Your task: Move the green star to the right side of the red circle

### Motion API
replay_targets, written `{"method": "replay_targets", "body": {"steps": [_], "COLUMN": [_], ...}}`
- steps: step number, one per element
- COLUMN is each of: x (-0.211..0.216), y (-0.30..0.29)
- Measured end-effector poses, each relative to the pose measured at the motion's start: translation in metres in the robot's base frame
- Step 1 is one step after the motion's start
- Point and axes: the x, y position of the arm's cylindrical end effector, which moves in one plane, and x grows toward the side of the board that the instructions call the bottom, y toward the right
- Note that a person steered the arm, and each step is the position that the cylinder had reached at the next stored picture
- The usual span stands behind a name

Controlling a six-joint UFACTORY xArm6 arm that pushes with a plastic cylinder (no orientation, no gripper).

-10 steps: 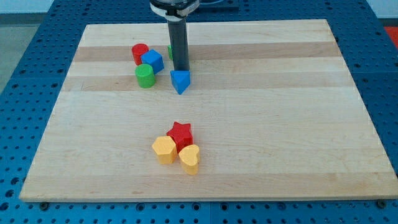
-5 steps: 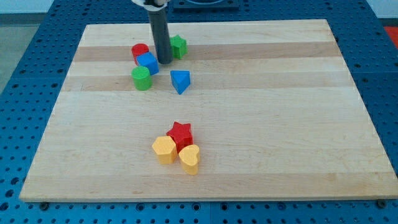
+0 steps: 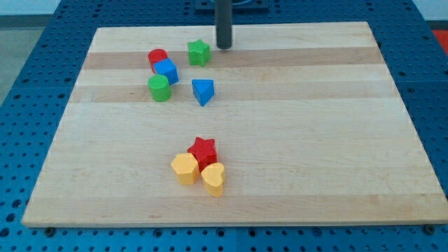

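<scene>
The green star [image 3: 199, 52] lies near the board's top, to the right of the red circle [image 3: 157, 57] with a gap between them. My tip [image 3: 223, 47] rests on the board just to the right of the green star and slightly above it, not touching it. A blue cube [image 3: 167, 71] sits against the red circle's lower right side.
A green cylinder [image 3: 159, 88] lies below the blue cube. A blue triangle [image 3: 202, 91] lies below the green star. A red star [image 3: 203, 152], a yellow hexagon [image 3: 185, 168] and a yellow heart [image 3: 213, 178] cluster near the wooden board's [image 3: 315, 140] bottom.
My tip moved left between the blue cube and green star, nudging the cube and green cylinder left, then swung up and right to the star's right side. The green star came into full view.
</scene>
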Motion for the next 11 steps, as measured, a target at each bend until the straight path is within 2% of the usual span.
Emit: {"method": "replay_targets", "body": {"steps": [6,7,8,9,10,11], "x": [0.017,0.016,-0.003,-0.033,-0.038,-0.026], "y": [-0.062,-0.064,-0.032,-0.059,-0.141,-0.221]}}
